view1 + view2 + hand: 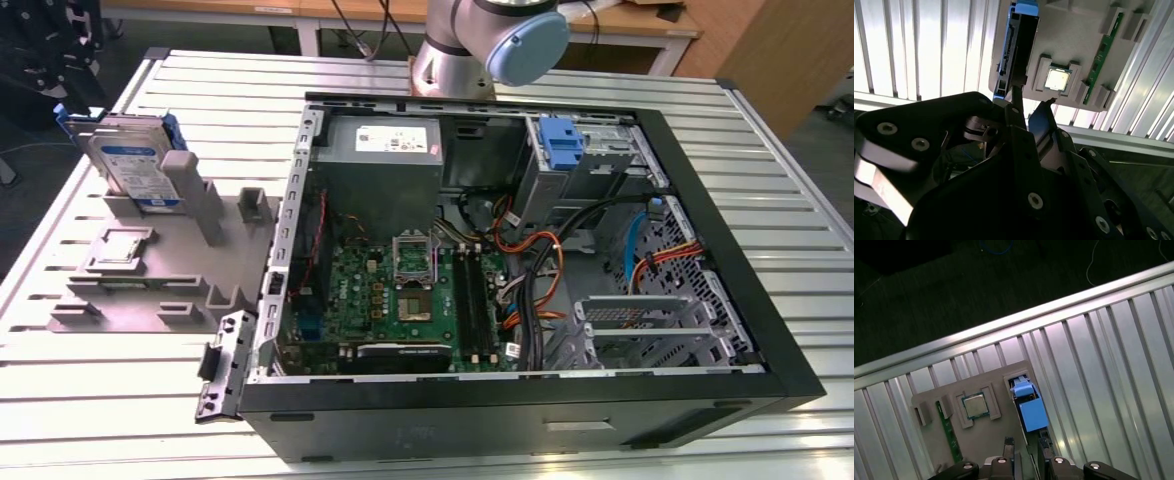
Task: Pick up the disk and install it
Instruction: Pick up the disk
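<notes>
The gripper [1031, 100] hangs over the standing disk [1021, 45], fingers [1015, 102] apart (not grabbed yet); grabbing needs careful lining up

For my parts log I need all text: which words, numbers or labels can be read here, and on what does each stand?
None can be read.
White-and-blue label on the disk: print too small.
White sticker on the power supply: print too small.
Motherboard markings: too small.
Processor in the grey stand: blurred.
</notes>
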